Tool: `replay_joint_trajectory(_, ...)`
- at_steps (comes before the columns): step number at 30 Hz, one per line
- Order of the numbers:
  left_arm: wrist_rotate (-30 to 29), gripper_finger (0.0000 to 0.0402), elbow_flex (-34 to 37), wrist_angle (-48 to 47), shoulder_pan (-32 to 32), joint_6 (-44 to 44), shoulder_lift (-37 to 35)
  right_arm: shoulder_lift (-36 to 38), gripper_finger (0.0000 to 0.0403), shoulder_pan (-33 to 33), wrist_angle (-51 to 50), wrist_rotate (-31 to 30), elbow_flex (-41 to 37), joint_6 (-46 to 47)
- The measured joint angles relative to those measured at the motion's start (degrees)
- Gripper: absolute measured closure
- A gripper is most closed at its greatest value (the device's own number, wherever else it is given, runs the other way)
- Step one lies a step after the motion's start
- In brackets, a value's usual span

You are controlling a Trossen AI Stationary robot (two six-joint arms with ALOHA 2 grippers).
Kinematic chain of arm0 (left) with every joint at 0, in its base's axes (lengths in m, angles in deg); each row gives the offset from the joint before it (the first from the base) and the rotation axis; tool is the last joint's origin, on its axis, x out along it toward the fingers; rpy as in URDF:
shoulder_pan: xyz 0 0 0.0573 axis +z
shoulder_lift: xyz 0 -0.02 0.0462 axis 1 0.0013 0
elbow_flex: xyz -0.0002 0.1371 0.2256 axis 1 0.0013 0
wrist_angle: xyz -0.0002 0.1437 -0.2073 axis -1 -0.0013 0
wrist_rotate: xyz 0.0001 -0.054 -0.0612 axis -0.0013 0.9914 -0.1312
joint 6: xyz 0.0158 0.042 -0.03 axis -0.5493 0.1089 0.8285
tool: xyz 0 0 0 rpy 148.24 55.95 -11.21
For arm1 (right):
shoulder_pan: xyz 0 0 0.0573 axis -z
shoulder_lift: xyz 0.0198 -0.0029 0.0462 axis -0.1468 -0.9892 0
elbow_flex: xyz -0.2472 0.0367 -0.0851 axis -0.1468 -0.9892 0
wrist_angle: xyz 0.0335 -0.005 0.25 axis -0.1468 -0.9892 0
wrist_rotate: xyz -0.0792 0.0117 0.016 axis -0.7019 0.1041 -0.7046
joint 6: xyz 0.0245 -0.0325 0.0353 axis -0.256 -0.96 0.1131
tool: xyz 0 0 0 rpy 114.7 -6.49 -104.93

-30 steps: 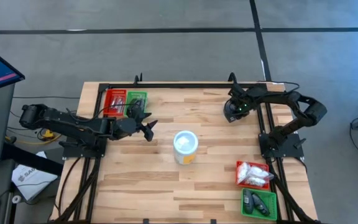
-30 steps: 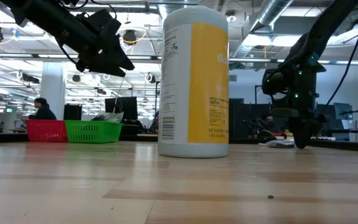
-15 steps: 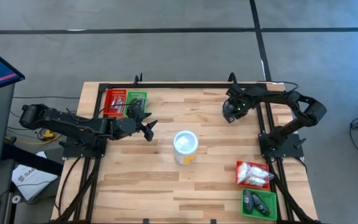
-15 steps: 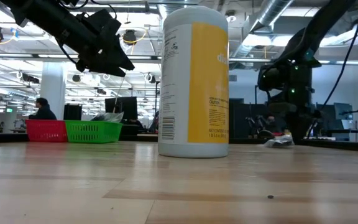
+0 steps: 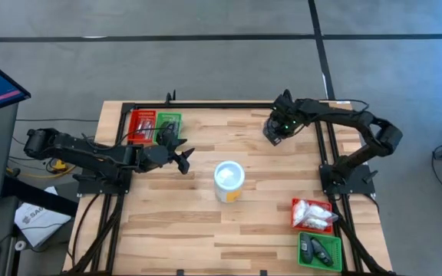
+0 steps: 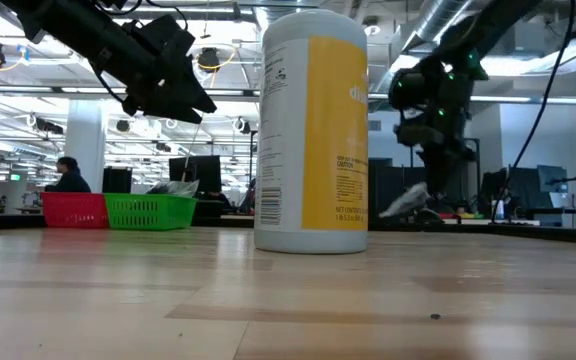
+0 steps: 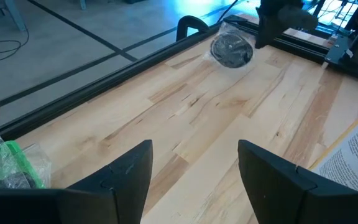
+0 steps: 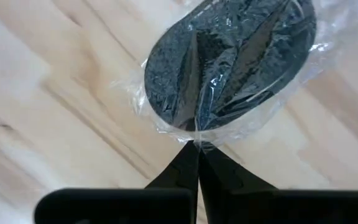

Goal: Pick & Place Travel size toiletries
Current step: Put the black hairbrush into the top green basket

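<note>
One travel size toiletry, a dark grey round flat piece point(image 8: 229, 56) sealed in clear crinkly wrap, hangs from my right gripper point(image 8: 197, 151), which is shut on it over the far right part of the table point(image 5: 273, 132). In the low view the piece point(image 6: 408, 200) is tilted and clear of the tabletop. The left wrist view shows the same piece point(image 7: 232, 50) far ahead. My left gripper point(image 5: 184, 159) hovers open and empty beside the far-left trays, left of the white cup point(image 5: 229, 180). My right gripper pinches the clear wrap's edge point(image 8: 199, 138) just beside the dark disc, between its two fingertips, coming from above. The piece is lifted clear of the table and hangs tilted below the fingers.
A red tray point(image 5: 140, 126) and a green tray point(image 5: 167, 123) stand at the far left corner. Another red tray point(image 5: 313, 213) with white sachets and a green tray point(image 5: 318, 249) with dark items stand near right. The cup stands mid-table, with bare wood around it.
My right gripper has risen and moved toward the table's left edge. The wrapped dark piece, which lay on the table by the far right edge, has been lifted clear and now hangs tilted under the fingers.
</note>
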Motion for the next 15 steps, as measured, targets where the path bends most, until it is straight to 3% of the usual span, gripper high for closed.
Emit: replay_joint_trajectory(15, 0.0, 0.0175, 0.0, 3.7, 0.0, 0.0, 0.0, 0.0, 0.0403, -8.2, -2.9, -1.4, 16.0, -3.4)
